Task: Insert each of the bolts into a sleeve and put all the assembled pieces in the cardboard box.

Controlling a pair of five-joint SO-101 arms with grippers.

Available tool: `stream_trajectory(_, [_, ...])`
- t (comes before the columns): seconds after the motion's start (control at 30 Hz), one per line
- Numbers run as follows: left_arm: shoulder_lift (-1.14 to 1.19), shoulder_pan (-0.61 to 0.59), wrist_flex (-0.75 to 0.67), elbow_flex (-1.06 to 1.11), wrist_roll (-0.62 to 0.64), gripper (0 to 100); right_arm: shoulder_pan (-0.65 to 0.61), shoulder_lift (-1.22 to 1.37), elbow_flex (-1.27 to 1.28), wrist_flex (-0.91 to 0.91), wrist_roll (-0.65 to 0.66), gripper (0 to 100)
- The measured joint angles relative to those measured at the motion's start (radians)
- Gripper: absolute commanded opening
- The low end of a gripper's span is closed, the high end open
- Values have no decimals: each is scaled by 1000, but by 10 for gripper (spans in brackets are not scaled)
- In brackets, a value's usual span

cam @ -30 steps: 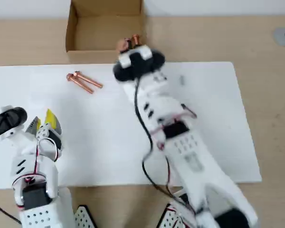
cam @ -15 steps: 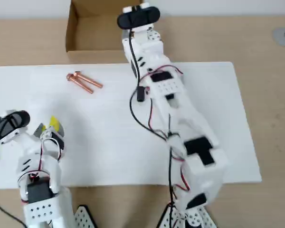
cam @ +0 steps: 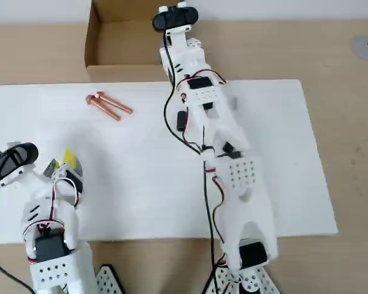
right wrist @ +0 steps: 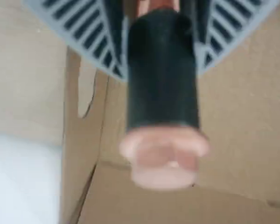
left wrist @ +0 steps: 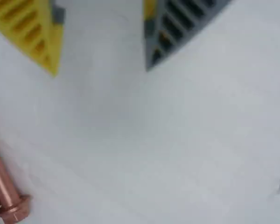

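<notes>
Pale wooden worktop (cam: 343,110) carried a white sheet (cam: 141,184), with the cardboard box (cam: 119,43) at the sheet's far edge. The right gripper (right wrist: 161,44) was clamped on a black sleeve (right wrist: 162,74), its ribbed grey fingers (right wrist: 84,37) pressed to either side. A copper-coloured bolt head (right wrist: 164,156) stuck out of the sleeve's end, blurred, over the brown floor of the box; part of the shank showed beyond the sleeve's other end. From above, the right arm (cam: 202,110) stretched across the sheet, its black wrist camera over the box's right wall. The left gripper (left wrist: 100,67) hung spread apart, nothing between its yellow and grey tips, over the sheet near the left edge. Two bare bolts (cam: 108,105) lay side by side on the sheet near the box's front wall; the left wrist view cut one off at the frame, leaving a flanged head and some shank. A grey round object (cam: 367,45) at the worktop's far right corner was cut by the edge and too small to identify.
</notes>
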Motion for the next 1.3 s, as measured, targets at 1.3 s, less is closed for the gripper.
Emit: stream_trajectory(1.3, [0, 8, 0, 0, -38, 135, 21, 198, -942, 1051, -2, 228])
